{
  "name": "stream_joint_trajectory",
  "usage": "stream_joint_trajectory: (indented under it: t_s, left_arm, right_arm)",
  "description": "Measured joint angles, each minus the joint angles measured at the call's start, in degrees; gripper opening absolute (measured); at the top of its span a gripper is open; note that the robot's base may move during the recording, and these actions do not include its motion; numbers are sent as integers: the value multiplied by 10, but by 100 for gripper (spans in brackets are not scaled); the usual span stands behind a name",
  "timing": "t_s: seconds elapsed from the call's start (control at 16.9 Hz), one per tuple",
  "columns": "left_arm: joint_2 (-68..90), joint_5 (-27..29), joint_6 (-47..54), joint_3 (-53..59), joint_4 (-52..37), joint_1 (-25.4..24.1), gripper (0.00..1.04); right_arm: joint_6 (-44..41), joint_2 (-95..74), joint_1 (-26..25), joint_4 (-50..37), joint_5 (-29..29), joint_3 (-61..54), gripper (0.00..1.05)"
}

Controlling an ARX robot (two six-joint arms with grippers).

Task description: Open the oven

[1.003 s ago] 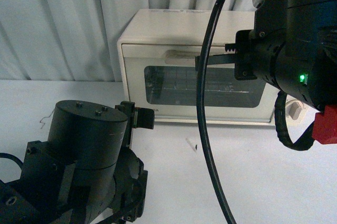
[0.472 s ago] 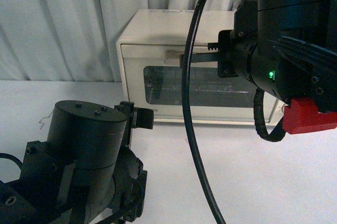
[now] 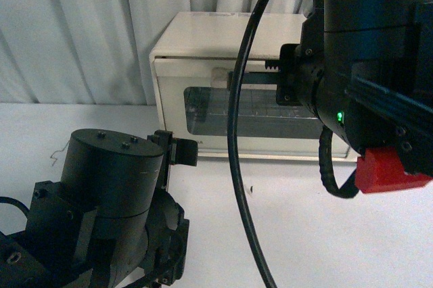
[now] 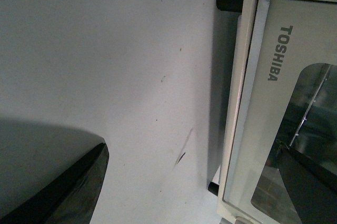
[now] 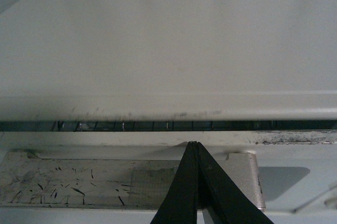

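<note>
The cream-white oven (image 3: 203,44) stands at the back of the white table, its glass door (image 3: 216,109) facing me. The door's top edge stands slightly out from the body. In the right wrist view a dark gap (image 5: 131,125) shows there, with the wire rack behind it. My right gripper (image 3: 235,80) is shut and empty. Its closed tips (image 5: 195,146) lie across the right end of the bar handle (image 5: 105,182), reaching the door's top edge. My left gripper (image 3: 180,150) is open and empty, low in front of the oven's left corner. The left wrist view shows the TOSHIBA door (image 4: 274,77) off to the right.
A grey-white curtain (image 3: 74,31) hangs behind the oven. The right arm's black cable (image 3: 233,166) loops down in front of the door. A red part (image 3: 389,170) of the right arm hangs at the right. A small dark scrap (image 3: 251,187) lies on the table (image 3: 304,234).
My right arm has moved left and lower, its shut tips along the handle. The door's top edge has tipped out a little. The left arm has not moved.
</note>
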State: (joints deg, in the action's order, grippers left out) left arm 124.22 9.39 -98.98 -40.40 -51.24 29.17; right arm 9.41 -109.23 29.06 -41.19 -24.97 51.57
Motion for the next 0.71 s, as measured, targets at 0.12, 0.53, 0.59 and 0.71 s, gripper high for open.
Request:
stream_joint_trajectory:
  t_s: [0.12, 0.53, 0.59, 0.71]
  left_arm:
    - [0, 0, 0, 0, 0, 0, 98]
    - [0, 0, 0, 0, 0, 0, 98]
    - [0, 0, 0, 0, 0, 0, 98]
    - [0, 0, 0, 0, 0, 0, 98]
  right_arm:
    - [19, 27, 26, 2, -22, -39, 2]
    - [22, 332, 40, 120, -197, -238, 2]
    - [30, 403, 31, 179, -228, -272, 2]
    - [109, 572, -4, 372, -261, -324, 2]
